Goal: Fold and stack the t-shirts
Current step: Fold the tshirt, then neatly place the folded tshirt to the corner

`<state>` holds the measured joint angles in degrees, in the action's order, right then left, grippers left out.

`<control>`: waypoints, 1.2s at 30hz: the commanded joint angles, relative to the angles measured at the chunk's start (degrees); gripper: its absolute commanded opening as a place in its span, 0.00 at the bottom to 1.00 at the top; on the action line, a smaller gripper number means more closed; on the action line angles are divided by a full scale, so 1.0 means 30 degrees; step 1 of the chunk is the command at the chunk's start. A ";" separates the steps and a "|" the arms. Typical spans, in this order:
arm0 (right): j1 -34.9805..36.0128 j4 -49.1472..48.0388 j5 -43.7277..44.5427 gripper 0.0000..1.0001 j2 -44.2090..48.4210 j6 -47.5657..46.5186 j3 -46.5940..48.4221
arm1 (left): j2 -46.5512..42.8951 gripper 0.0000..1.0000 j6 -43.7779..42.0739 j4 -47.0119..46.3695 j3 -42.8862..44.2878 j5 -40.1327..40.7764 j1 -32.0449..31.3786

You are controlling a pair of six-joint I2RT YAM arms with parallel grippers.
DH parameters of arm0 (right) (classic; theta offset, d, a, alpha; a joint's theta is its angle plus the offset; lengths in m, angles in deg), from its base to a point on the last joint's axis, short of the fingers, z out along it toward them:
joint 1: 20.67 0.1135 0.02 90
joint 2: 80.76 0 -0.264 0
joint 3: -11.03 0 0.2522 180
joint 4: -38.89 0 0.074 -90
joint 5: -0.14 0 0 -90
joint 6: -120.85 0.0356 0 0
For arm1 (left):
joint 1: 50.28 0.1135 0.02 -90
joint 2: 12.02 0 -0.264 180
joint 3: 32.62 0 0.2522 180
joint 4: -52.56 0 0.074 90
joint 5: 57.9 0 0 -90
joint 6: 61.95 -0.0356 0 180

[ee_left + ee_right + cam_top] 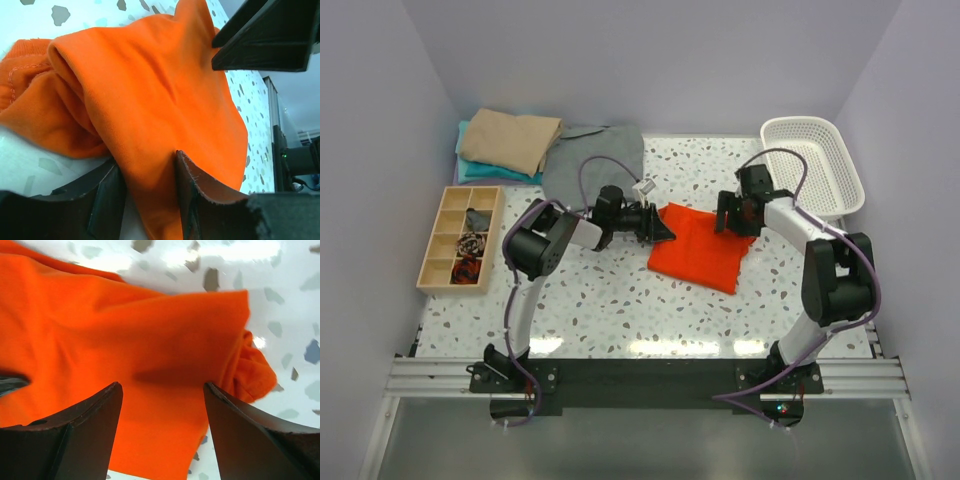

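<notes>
Left wrist: left gripper [149, 167] closing around a fold of the orange-red t-shirt [150, 90]; right gripper [162, 390] spread wide over it

Both arms are showing matching livery here: the left arm [535, 250] and the right arm [835, 275] are wearing chunky black joint housings, linked by slim white tubes. Purple cables [600, 159] are looping off each wrist and trailing down the links towards the black base plate [640, 382]. Up close, the left gripper [667, 232] is presenting matte black wedge fingers [200, 200], one carrying a dark pad with a rough, frayed edge. The right gripper [724, 216] is showing two smooth, dark, tapering fingers [75, 440], glinting faintly brown.
</notes>
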<state>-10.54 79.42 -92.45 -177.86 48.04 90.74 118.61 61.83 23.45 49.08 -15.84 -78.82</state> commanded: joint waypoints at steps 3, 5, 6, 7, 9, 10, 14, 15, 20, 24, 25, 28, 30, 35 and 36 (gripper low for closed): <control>-0.0096 -0.0072 0.3527 0.82 0.2334 0.1183 -0.1764 | 0.0461 0.32 -0.0039 0.2600 -0.0470 0.0014 -0.0186; -0.0125 -0.0335 0.4230 0.88 0.3329 0.1213 -0.2322 | 0.0461 0.21 -0.0215 0.2892 -0.0382 -0.0015 -0.0157; -0.0096 -0.0424 0.4552 0.89 0.3565 0.1184 -0.2471 | 0.0461 0.18 -0.0273 0.2981 -0.0324 0.0014 -0.0157; -0.0096 -0.0425 0.5135 0.91 0.3742 0.1155 -0.2560 | 0.0490 0.12 -0.0448 0.3098 -0.0294 0.0101 -0.0157; -0.0096 -0.0308 0.5579 0.96 0.3919 0.1068 -0.2707 | 0.0432 0.10 -0.0595 0.3479 -0.0206 0.0306 -0.0127; -0.0154 -0.0337 0.5580 0.96 0.3803 0.1009 -0.2765 | 0.0432 0.10 -0.0654 0.3567 -0.0177 0.0307 -0.0127; -0.0271 -0.1446 0.4470 0.96 0.3130 0.1037 -0.3145 | 0.0315 0.10 -0.0771 0.3743 -0.0089 0.0336 -0.0128; -0.0300 -0.1712 0.4351 0.96 0.2809 0.1124 -0.3234 | 0.0228 0.09 -0.0772 0.3773 -0.0060 0.0366 -0.0127; -0.0739 -0.3439 0.3209 0.96 0.1899 0.1213 -0.3731 | -0.0123 0.08 -0.0947 0.4007 -0.0118 0.0395 -0.0040; -0.1470 -0.4816 0.1424 0.96 0.1313 0.1447 -0.4346 | -0.0212 0.07 -0.0977 0.4095 -0.0060 0.0366 0.0019; -0.1647 -0.5197 0.0492 0.95 0.1022 0.1477 -0.4522 | -0.0242 0.07 -0.0977 0.4095 -0.0060 0.0395 0.0048; -0.2175 -0.6545 -0.1761 0.92 0.0406 0.1594 -0.5050 | -0.0184 0.07 -0.0977 0.4153 -0.0001 0.0395 0.0049; -0.2292 -0.7658 -0.2532 0.90 0.0345 0.1828 -0.5577 | -0.0154 0.07 -0.0977 0.4183 0.0058 0.0366 0.0049; -0.2556 -0.9826 -0.6419 0.77 -0.0851 0.2382 -0.5871 | -0.0095 0.07 -0.0889 0.4095 0.0087 0.0279 0.0049; -0.2644 -1.0061 -0.7128 0.72 -0.1117 0.2646 -0.5871 | -0.0066 0.07 -0.0889 0.4095 0.0116 0.0278 0.0049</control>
<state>-18.14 55.79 -100.91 -176.72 52.87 74.74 118.23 61.46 30.36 49.52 -15.79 -78.86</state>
